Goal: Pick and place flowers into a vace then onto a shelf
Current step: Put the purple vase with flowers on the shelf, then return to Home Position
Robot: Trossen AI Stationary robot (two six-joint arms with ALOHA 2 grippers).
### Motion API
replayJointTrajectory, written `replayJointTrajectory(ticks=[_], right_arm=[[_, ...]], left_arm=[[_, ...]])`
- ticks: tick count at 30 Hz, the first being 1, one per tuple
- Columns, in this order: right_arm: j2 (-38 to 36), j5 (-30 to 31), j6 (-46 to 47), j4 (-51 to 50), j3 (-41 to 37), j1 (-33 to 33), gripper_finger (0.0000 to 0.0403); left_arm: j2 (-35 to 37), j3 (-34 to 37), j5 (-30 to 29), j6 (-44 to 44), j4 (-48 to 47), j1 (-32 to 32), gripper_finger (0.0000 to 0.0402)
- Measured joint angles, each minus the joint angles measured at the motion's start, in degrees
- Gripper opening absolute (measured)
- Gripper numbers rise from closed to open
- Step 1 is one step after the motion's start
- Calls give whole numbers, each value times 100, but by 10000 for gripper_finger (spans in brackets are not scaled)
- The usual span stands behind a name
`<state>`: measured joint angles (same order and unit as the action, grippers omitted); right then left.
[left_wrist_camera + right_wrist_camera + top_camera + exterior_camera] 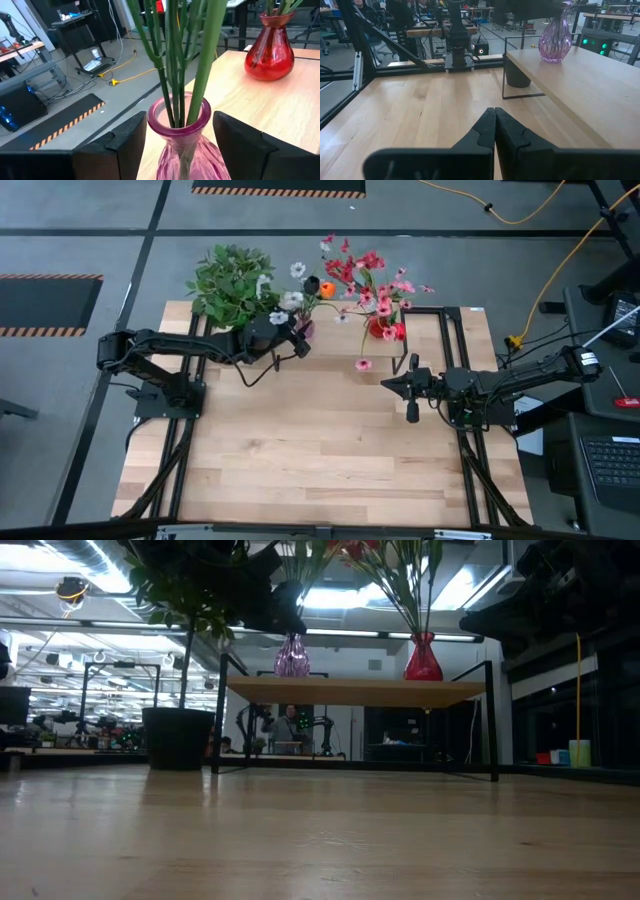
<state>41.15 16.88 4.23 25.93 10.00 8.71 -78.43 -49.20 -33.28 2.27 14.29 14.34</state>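
While my left gripper (180, 145) straddles the purple vase (182, 145) on the shelf (350, 691), its fingers (122, 142) stand spread either side of the neck, not touching the glass as far as I can see. My guess: the vase is set down and I'm letting go, or about to grab. Upper centre of the high view, left of the red vase (381, 327). Purple vase holds several green stems of the flowers (175, 55), upright in the mouth. Red vase, also on the shelf, holds pink and red blooms. One pink bloom (363, 364) droops on its stem near the shelf edge. My right gripper (494, 132) waits pinched closed, empty, over the tabletop (320, 450), centre-right. Potted plant (232, 283) sits upper left.
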Motion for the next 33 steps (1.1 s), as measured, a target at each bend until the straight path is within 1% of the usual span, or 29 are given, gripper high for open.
replayJointTrajectory(ticks=[9, 12, 16, 22, 28, 33], right_arm=[[0, 0, 0, 0, -1, -1, 7], [-2, 0, 2, 0, 0, 0, 7], [-2, 0, 1, -2, -1, -2, 7], [-2, 0, 2, -2, -1, 0, 7], [-2, 0, 2, -2, -2, 0, 7], [-2, 0, 2, -2, -2, -1, 7]], left_arm=[[0, -1, -20, 48, -2, -15, 233], [29, -1, -56, 67, -160, -15, 233], [184, -1, -32, 61, -389, -43, 233], [484, -4, -26, 141, -479, -153, 233], [684, -5, -20, 153, -984, -248, 233], [825, -5, -13, 360, -1021, -378, 231]])
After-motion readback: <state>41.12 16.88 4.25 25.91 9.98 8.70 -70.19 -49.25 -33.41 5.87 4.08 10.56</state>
